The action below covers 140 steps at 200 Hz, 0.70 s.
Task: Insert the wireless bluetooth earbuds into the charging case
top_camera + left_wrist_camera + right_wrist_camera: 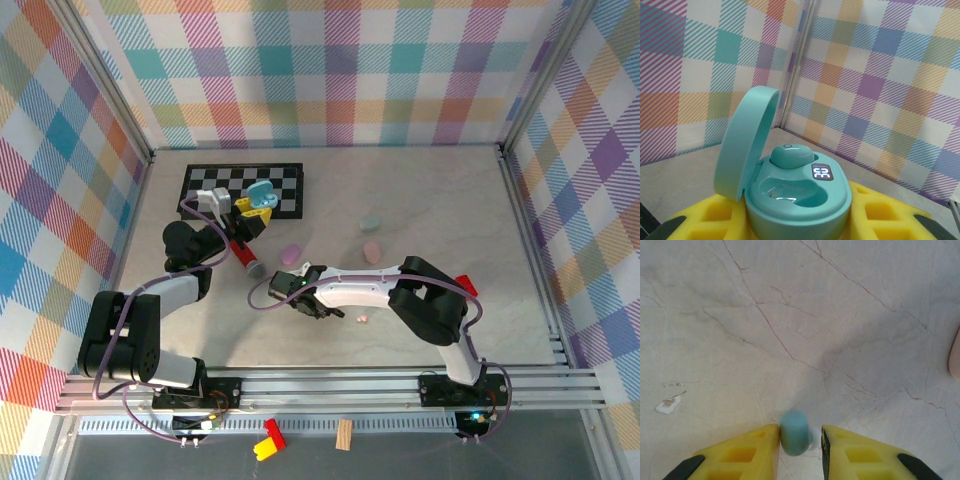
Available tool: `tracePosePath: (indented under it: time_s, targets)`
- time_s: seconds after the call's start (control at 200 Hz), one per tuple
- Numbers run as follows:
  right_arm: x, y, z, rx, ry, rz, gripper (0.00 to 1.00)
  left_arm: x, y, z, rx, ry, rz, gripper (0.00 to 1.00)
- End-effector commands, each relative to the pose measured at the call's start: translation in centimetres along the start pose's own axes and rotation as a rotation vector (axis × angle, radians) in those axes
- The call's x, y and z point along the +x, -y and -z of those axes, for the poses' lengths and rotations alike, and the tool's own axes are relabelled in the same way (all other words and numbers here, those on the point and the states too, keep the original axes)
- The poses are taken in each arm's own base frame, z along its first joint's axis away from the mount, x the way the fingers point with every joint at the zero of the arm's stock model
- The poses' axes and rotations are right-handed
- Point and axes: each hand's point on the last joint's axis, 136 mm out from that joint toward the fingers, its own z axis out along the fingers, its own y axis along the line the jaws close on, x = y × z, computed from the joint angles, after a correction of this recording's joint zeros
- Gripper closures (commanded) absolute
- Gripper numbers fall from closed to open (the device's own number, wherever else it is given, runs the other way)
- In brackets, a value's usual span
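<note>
One earbud (pixel 790 157) sat in the charging case (pixel 800 205) clenched by the left gripper (pixel 252 210); the second earbud (pixel 795 432) lay on the table (pixel 790 315) between the right gripper's (pixel 799 430) unclamped jaws

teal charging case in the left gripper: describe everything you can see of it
The charging case is a glossy teal plastic oval, upright and open, with its lid hinged up on the left. One matching earbud sits in the far socket; the near socket is empty. A small display is lit. The left gripper clamps it between yellow fingers.
</note>
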Motion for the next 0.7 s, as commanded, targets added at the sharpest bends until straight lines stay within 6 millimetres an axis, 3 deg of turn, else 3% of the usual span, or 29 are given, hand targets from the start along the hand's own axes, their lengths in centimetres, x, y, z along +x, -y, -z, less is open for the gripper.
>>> tracePosePath:
  time_s: [0.0,0.405,0.565,0.695]
  targets:
    - [0.1,-0.2,-0.2,0.023,-0.008,0.021,0.73,-1.8,0.7,0.0,0.033,0.035,-0.053,0.71]
    - [-0.2,0.1,0.6,-0.010,0.017,-0.014,0.80,-1.2,0.4,0.1,0.025,0.026,-0.054,0.71]
    - [-1.2,1.2,2.8,-0.147,0.087,-0.148,0.80,-0.7,0.5,0.1,0.016,0.026,-0.067,0.71]
    - [-2.6,2.9,5.9,-0.334,0.188,-0.304,0.80,0.1,0.8,-0.3,0.012,0.023,-0.084,0.71]
